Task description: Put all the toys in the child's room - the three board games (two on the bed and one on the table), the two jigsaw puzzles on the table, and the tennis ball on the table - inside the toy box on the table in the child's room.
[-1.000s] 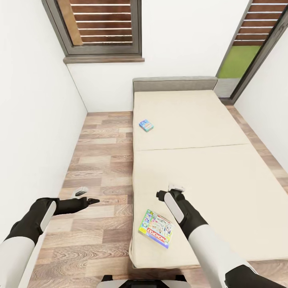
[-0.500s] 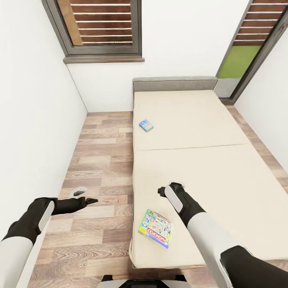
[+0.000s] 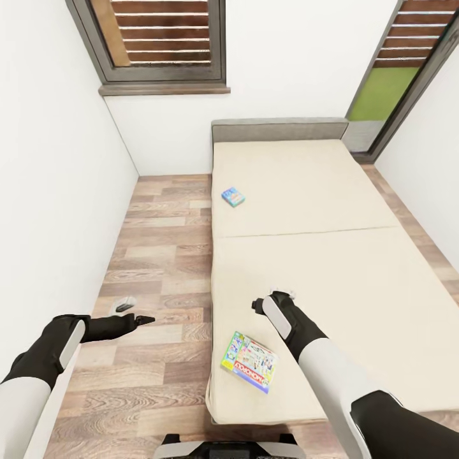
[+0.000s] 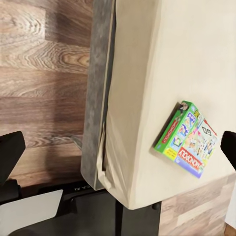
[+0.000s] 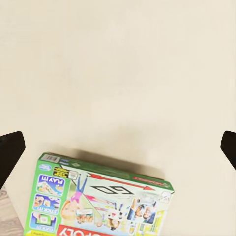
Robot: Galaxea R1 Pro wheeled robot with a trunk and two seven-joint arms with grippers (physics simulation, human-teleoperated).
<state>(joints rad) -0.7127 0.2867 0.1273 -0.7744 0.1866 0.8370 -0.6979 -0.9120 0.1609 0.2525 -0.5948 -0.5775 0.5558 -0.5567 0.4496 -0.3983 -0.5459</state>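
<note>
On the beige bed [image 3: 331, 268], near its front left corner, lies the white and green board game [image 3: 250, 362] with a red banner. The small blue board game [image 3: 233, 197] rests farther up the mattress by its left edge. My right gripper [image 3: 271, 298] hovers open over the mattress, just beyond the green game and apart from it. In the right wrist view the game [image 5: 98, 204] lies flat between the spread dark fingertips [image 5: 10, 150]. My left gripper [image 3: 132, 312] is open over the wood floor, left of the bed. The left wrist view shows the same game [image 4: 189, 139] near the mattress corner.
A white wall runs close along my left arm. The grey headboard [image 3: 279, 130] stands against the far wall to the right of a dark-framed window [image 3: 159, 44], with another tall window [image 3: 401, 76] at the far right. A strip of plank floor [image 3: 166, 255] lies between wall and bed.
The right arm has shifted a little over the mattress and the left arm has eased slightly leftward. The whole picture shifted slightly, so the camera moved. Both games lie unmoved.
</note>
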